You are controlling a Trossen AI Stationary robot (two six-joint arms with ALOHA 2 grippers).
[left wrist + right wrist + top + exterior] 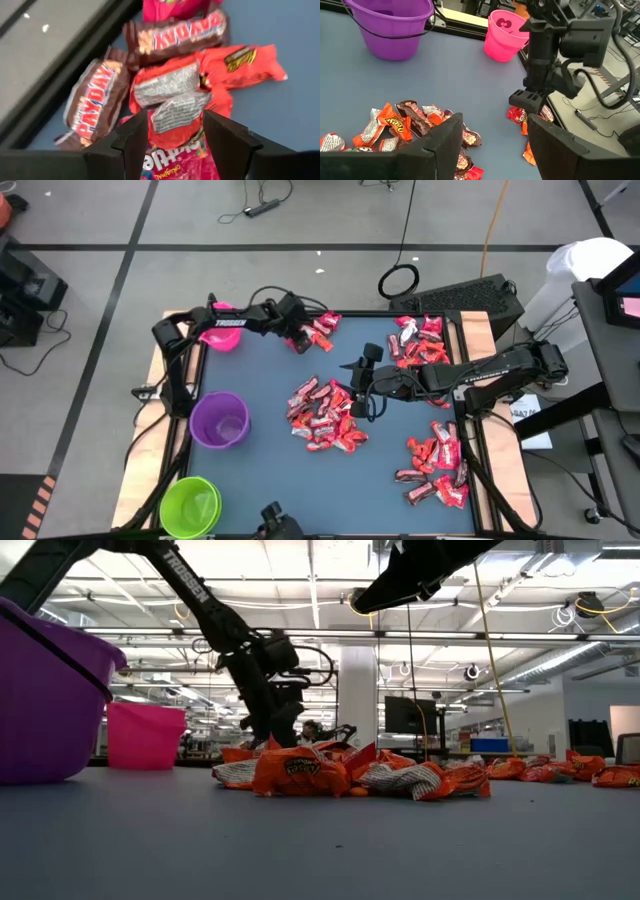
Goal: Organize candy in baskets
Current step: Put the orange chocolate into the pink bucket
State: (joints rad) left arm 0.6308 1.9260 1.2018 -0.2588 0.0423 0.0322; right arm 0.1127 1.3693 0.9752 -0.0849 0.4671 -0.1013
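Candy lies in several heaps on the blue table. My left gripper is open and hangs low over the far heap. Its fingers stand on either side of an orange wrapper, silver side up, beside brown PayDay pieces; I see no touch. My right gripper is open above the middle heap with nothing between its fingers. The pink basket stands at the far left, the purple basket at the left and the green basket at the near left.
Two more candy heaps lie at the far right and the near right. A black frame rims the table just behind the far heap. Bare blue table lies between the baskets and the middle heap.
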